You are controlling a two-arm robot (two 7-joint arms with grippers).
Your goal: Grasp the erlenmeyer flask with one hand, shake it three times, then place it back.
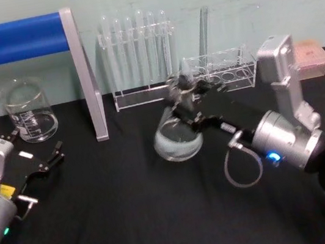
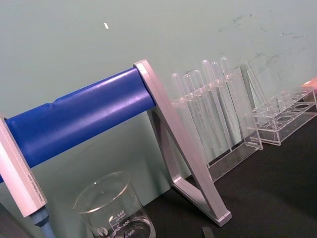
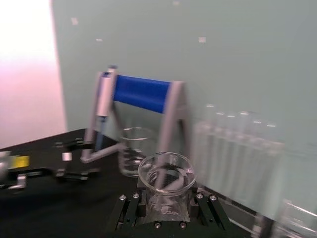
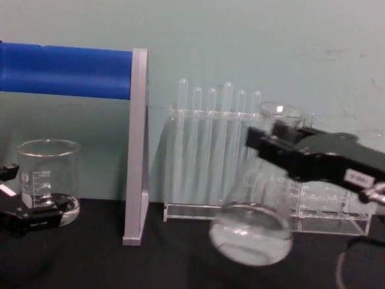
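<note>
My right gripper (image 1: 185, 101) is shut on the neck of the erlenmeyer flask (image 1: 177, 139), a clear conical glass flask. The flask is tilted at mid-table, in front of the test tube racks. In the chest view its wide base (image 4: 251, 233) swings low and blurred beneath the right gripper (image 4: 279, 147). The right wrist view looks down on its flared rim (image 3: 167, 171), held between the black jaws of the right gripper (image 3: 167, 204). My left gripper (image 1: 34, 148) rests open and holding nothing at the table's left, close to the beaker; the chest view has the left gripper (image 4: 17, 198) at its lower left.
A squat glass beaker (image 1: 30, 112) stands at the back left. A stand with a blue bar (image 1: 19, 39) and a grey leg (image 1: 90, 84) is beside it. A rack of test tubes (image 1: 140, 57) and a lower clear rack (image 1: 223, 72) line the back wall.
</note>
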